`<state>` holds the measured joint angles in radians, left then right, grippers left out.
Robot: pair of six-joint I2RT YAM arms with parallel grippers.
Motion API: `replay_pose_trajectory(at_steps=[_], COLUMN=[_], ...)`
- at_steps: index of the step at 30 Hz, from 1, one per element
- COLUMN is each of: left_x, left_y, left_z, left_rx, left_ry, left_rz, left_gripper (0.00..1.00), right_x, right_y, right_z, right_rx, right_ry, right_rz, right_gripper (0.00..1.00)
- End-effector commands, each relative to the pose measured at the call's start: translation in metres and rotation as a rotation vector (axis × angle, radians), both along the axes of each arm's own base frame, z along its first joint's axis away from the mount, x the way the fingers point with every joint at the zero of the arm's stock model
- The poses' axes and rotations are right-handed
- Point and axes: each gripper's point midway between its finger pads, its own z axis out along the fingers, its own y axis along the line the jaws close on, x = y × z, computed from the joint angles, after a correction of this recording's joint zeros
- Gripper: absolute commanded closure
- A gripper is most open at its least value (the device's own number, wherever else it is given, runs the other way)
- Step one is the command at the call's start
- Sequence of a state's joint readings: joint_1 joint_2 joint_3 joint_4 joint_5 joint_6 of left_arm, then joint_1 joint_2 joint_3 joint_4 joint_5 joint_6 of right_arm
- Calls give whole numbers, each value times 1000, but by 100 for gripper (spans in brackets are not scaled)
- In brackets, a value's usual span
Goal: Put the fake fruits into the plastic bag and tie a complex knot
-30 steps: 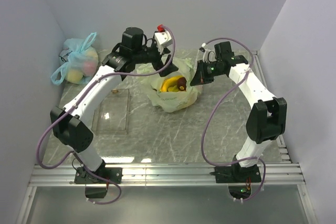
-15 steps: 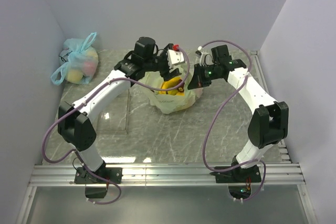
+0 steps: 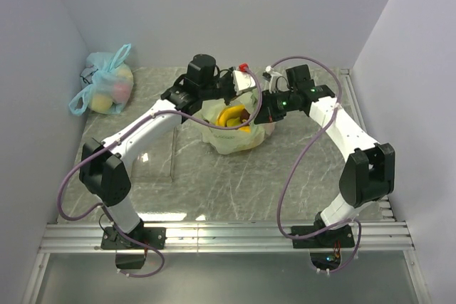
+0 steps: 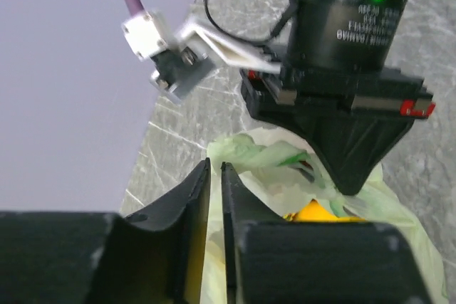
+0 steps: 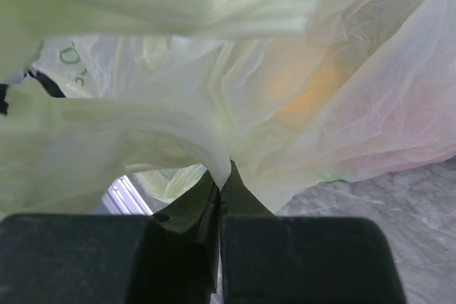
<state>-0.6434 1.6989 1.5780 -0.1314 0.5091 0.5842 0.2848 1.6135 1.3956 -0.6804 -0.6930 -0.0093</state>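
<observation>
A: Where's the plastic bag [image 3: 229, 144]?
B: Mid-desk [image 3: 235, 183], toward the back. The fake fruits [image 3: 232, 114] are inside, a yellow one showing at the mouth.
A: And the right end effector [image 5: 222, 176]?
B: Clenched on a fold of bag film.
A: And the left end effector [image 4: 215, 169]?
B: Jaws nearly together at the bag's rim, thin slit. Can't tell if it's gripping film.

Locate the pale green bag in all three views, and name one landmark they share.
Top external: the bag sits mid-table, between the two arms' tips.
Left wrist: lower middle, bag just beneath the right claw.
Right wrist: bag fills most of the picture, pinched at that claw's tips.
Shared landmark: the grey marbled tabletop, at right in the left wrist view, bottom right in the right wrist view.
</observation>
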Motion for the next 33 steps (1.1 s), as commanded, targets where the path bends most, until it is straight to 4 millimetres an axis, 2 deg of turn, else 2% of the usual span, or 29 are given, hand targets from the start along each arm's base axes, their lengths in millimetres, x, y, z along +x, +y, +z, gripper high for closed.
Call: replay_pose_trajectory(at_steps=[1,2,5,6,8,9,10,11,12,13,15,17,20,23,29,32,33], left_x=[-11,-12,-13,-12,-4,-2,4,-1,3,1,-8,-15,-10,3,4,2,3], left_y=[4,6,10,12,22,26,36,36,43,41,38,31,27,23,11,5,5], left_z=[16,17,14,24,33,46,49,49,57,53,57,51,41,30,16,12,12], left_rx=[-18,-23,-40,-70,-145,-182,-236,-254,-283,-320,-335,-351,-374,-357,-327,-314,-315], left_ry=[-48,-49,12,36,166,210,322,399,448,574,664,778,875,922,974,991,995], left_rz=[-27,-20,6,13,60,74,111,67,77,85,26,-3,21,82,80,61,61], left_gripper=[84,83,69,54,42,35,32,29,22,18,12,11,12,13,11,19,26], right_x=[2,2,4,4,8,9,10,13,14,16,18,19,20,19,15,13,12], right_y=[4,4,2,1,-3,-4,-6,-6,-8,-8,-9,-8,-9,-11,-7,-6,-6], right_z=[28,30,31,30,29,30,30,30,32,31,31,31,32,32,29,29,28], right_rx=[27,28,19,11,-11,-18,-25,-28,-36,-37,-45,-48,-53,-60,-62,-61,-61], right_ry=[-147,-167,-203,-209,-229,-242,-252,-270,-285,-292,-297,-298,-308,-310,-300,-300,-299], right_rz=[46,54,52,49,32,28,25,24,18,16,15,17,17,10,17,22,24], right_gripper=[100,100,100,100,100,100,100,100,100,100,100,100,100,100,100,100,100])
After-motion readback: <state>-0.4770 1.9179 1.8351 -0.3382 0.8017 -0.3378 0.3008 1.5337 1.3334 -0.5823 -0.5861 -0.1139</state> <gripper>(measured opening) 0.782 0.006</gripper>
